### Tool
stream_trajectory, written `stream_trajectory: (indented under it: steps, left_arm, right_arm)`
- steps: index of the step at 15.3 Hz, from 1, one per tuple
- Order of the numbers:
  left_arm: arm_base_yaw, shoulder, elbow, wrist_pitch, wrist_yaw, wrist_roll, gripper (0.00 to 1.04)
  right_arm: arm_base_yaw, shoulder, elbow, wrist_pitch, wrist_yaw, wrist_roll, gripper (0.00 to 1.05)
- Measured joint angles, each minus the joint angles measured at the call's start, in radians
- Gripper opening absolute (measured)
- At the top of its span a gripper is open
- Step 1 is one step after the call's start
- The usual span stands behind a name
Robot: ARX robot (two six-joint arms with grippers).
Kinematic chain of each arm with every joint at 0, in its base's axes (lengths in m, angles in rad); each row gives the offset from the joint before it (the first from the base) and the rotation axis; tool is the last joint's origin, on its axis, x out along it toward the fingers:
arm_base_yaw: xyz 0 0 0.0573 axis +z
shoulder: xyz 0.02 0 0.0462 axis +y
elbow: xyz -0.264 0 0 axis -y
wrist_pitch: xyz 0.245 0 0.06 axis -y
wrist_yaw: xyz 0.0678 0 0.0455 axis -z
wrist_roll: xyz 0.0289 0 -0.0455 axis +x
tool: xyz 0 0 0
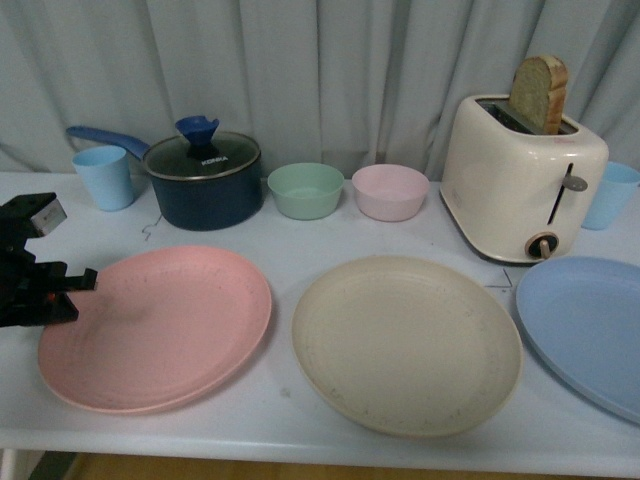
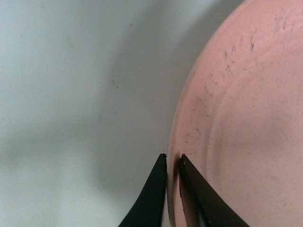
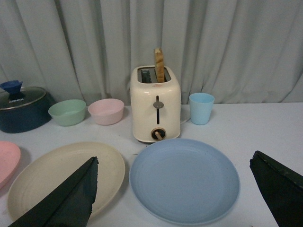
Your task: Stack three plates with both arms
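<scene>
Lift with the left pincer [image 1: 85, 292] only enough for the large, shallow, round matte speckled pink plate [image 1: 160, 325] to clear the white table [image 1: 300, 240], keep it level, then swing it towards 3 o'clock over the matching cream-beige plate [image 1: 405, 340]. Pinched nearly shut on the pink rim at its 9 o'clock edge, one finger inside the lip and one outside. Spread wide and empty at the right pincer [image 3: 174, 163], the light blue plate [image 3: 184, 184] lying just ahead of it, at the row's 3 o'clock end.
</scene>
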Motion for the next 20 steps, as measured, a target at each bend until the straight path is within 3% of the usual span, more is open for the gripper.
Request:
stream_trajectory:
  steps: [2, 10, 12, 17, 19, 20]
  left_arm:
    - [0.008, -0.003, 0.003, 0.005, 0.036, -0.012, 0.03]
    - [0.028, -0.319, -0.079, -0.077, -0.018, 0.083, 0.03]
    - [-0.005, -0.444, -0.093, -0.084, -0.014, 0.078, 0.03]
    - [-0.293, -0.503, -0.124, -0.047, -0.037, -0.057, 0.03]
    - [-0.478, -0.326, -0.087, -0.001, -0.064, -0.246, 0.03]
    - [-0.512, -0.25, -0.042, 0.018, -0.059, -0.335, 0.03]
  right_arm:
    - [0.0, 0.0, 0.0, 0.0, 0.0, 0.0, 0.98]
    - [0.0, 0.0, 0.0, 0.0, 0.0, 0.0, 0.98]
    - [0.0, 0.0, 0.0, 0.0, 0.0, 0.0, 0.98]
    - [0.0, 0.0, 0.0, 0.0, 0.0, 0.0, 0.98]
    - [0.0, 0.0, 0.0, 0.0, 0.0, 0.0, 0.98]
    - [0.0, 0.0, 0.0, 0.0, 0.0, 0.0, 0.98]
